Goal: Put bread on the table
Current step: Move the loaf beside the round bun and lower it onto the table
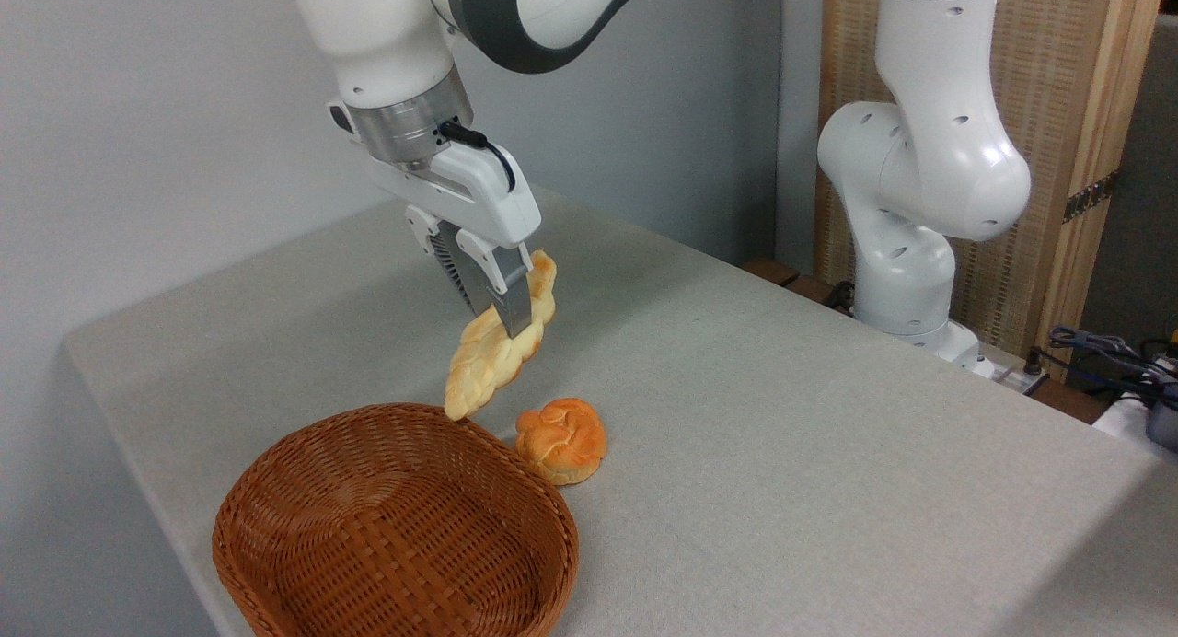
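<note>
My hand [502, 317] gripped the bread [500, 350] in the air, tilted; below it were the bun [561, 439], the basket [396, 526] and the desk [782, 416].

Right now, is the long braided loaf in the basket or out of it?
Out. The bread hangs tilted in the gripper, clamped between its fingers above the table, and the basket is empty.
</note>
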You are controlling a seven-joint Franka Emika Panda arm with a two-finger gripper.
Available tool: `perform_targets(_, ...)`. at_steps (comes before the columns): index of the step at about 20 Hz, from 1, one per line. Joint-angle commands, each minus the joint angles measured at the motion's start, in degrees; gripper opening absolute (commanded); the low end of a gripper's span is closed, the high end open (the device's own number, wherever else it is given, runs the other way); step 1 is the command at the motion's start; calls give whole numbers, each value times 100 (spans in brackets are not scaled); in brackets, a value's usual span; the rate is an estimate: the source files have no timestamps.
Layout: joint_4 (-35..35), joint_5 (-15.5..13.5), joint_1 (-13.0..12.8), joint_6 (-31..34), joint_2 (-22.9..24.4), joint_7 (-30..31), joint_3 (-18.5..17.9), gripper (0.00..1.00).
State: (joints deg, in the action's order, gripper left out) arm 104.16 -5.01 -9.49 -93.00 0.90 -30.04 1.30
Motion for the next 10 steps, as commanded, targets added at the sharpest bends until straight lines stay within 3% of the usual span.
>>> perform_targets(1,104,-36,-35,160,95,-116,124,57)
perform_targets(2,113,-36,-61,160,68,-108,142,72)
perform_targets(3,148,-27,-122,160,51,-107,142,96)
perform_targets(10,166,-18,-211,116,-64,-116,142,100)
